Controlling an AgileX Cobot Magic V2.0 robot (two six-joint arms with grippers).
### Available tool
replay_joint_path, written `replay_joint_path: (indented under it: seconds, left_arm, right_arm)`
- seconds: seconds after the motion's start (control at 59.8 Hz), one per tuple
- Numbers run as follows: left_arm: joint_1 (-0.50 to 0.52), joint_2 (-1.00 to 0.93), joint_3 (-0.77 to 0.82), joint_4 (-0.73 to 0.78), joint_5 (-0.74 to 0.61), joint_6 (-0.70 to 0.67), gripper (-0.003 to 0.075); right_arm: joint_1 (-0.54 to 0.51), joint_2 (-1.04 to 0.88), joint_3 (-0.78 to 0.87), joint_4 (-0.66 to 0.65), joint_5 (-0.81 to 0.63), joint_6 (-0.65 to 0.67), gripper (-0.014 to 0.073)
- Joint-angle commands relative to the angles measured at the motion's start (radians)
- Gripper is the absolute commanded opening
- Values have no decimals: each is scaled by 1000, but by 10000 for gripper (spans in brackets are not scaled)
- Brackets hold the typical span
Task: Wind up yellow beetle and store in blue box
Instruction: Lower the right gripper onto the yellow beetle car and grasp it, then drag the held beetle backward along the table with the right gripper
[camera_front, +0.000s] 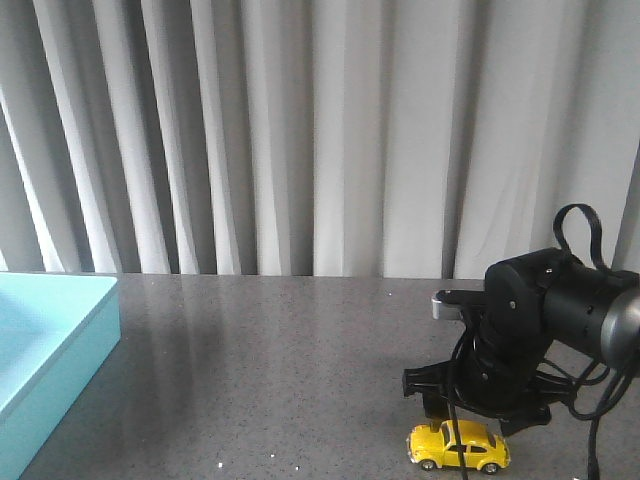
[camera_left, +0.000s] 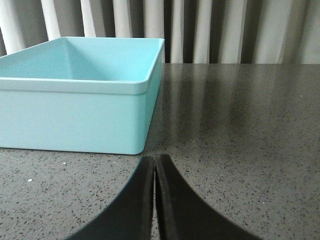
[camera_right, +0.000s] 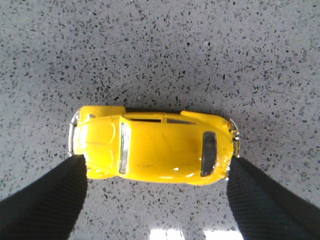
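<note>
Front view first: small bright yellow rounded toy beetle car (camera_front: 459, 447) sitting on its wheels on the dark grey speckled stone tabletop (camera_front: 280, 370), down at the near right, side-on to the camera. Right over it, the bulky black right arm (camera_front: 540, 330) bent down, cables looping off the back, with the right gripper (camera_front: 462, 425) reaching onto the car's roof area; fingertips too hidden here to judge. Large light blue rectangular box with low plain walls (camera_front: 55, 345) way over at the far left edge, well apart from the car. Pale grey pleated curtain (camera_front: 320, 130) filling the background. Left wrist view next: left gripper (camera_left: 155, 172) clenched, black fingers (camera_left: 177, 210) pressed together with only a thin seam between them, nothing caught in there, hanging low over the tabletop (camera_left: 240, 140). Blue box (camera_left: 75, 115) right ahead of it, near but not touching, open top facing up. Right wrist view last: looking straight down on the beetle (camera_right: 152, 151), roof and dark windows showing. Right gripper (camera_right: 155, 172) spread wide, one black textured finger (camera_right: 47, 200) at each end of the car, tips just at the bumpers; actual contact hard to call.
</note>
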Motion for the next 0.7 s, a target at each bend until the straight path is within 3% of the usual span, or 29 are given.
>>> replay_joint_path:
  seconds: [0.0, 0.368, 0.685]
  left_arm:
    - [-7, -15, -13, -1, -68, -8, -6]
    - [-7, -15, -13, -1, -68, -8, -6]
    - [-7, -15, -13, -1, -68, -8, -6]
  right_arm:
    - [-3, -23, -34, -20, -44, 7, 558]
    - [-4, 34, -34, -44, -40, 7, 489]
    - [-5, 87, -21, -126, 107, -31, 387]
